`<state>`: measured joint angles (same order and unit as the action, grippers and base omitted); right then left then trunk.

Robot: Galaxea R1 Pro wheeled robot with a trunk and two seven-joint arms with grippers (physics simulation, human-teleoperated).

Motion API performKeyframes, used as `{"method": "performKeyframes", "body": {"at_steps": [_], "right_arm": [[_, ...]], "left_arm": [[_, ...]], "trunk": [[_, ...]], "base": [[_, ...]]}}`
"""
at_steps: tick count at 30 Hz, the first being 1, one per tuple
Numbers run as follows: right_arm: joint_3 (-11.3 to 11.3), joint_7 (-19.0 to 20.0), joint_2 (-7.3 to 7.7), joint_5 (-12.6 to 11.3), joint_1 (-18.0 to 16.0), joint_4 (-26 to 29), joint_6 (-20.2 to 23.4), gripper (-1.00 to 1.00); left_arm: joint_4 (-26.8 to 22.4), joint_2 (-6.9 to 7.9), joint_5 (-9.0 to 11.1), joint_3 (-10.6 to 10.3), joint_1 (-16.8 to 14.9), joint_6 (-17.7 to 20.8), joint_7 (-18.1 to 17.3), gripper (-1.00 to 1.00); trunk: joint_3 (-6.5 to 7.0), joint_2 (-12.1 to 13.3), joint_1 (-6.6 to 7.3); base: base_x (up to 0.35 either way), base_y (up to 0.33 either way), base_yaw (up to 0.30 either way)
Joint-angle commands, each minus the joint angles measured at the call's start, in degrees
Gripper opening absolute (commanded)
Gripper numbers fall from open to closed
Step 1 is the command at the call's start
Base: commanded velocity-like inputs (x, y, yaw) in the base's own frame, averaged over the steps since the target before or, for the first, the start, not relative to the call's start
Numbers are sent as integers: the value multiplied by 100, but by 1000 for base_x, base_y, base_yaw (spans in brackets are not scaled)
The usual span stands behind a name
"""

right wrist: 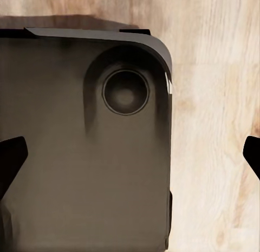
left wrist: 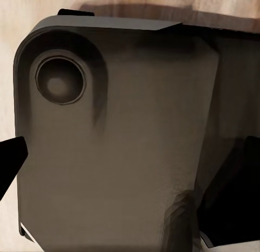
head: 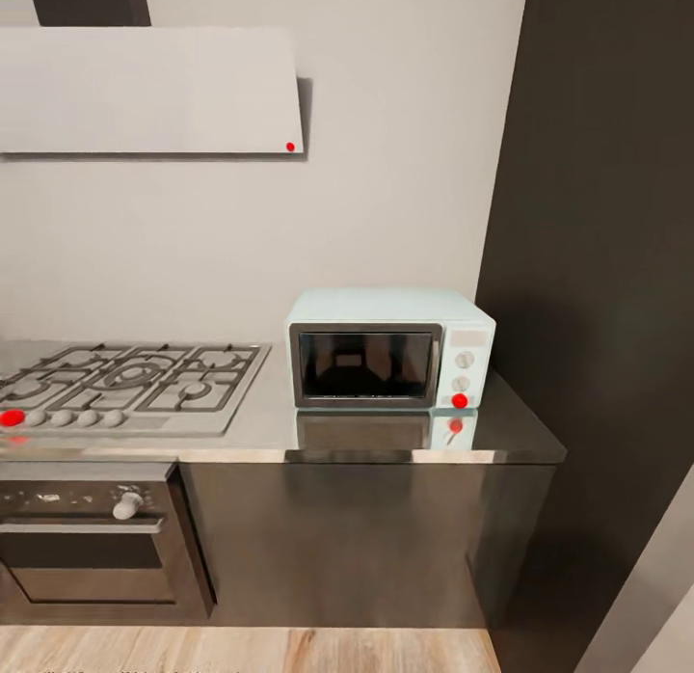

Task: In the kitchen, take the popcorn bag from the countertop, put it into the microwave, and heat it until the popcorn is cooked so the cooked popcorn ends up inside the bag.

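The pale mint-blue microwave (head: 390,350) stands on the grey countertop (head: 260,432) toward its right end, with its dark glass door shut and two knobs above a red dot on the side panel. The popcorn bag is out of view. My right gripper (right wrist: 130,157) hangs open above the robot's dark base (right wrist: 81,165), with a black fingertip at each side edge of the right wrist view. My left gripper (left wrist: 130,165) also points down at the base (left wrist: 124,154). One black fingertip (left wrist: 11,157) sits far out at the edge, with nothing between the fingers.
A grey gas hob (head: 125,384) with black grates lies left of the microwave, above a steel oven (head: 92,538). A pale hood (head: 145,90) hangs on the wall. A tall dark panel (head: 598,268) bounds the counter's right end. Wooden floor (head: 241,649) runs in front.
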<state>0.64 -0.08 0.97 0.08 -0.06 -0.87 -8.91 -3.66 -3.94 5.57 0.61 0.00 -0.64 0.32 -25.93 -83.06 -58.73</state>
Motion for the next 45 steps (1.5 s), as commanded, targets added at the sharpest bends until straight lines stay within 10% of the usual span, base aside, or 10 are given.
{"method": "performKeyframes", "body": {"at_steps": [1,45], "right_arm": [[6,-1,1,1,-2,-9,-32,100],[13,34,-8,83,-2,495,-27,100]], "left_arm": [[-3,-2,58,1,0,-7,3,100],[-3,-10,56,1,0,-7,3,100]], "trunk": [[-4,-2,0],[-4,-2,0]], "base": [[0,0,122],[31,0,6]]}}
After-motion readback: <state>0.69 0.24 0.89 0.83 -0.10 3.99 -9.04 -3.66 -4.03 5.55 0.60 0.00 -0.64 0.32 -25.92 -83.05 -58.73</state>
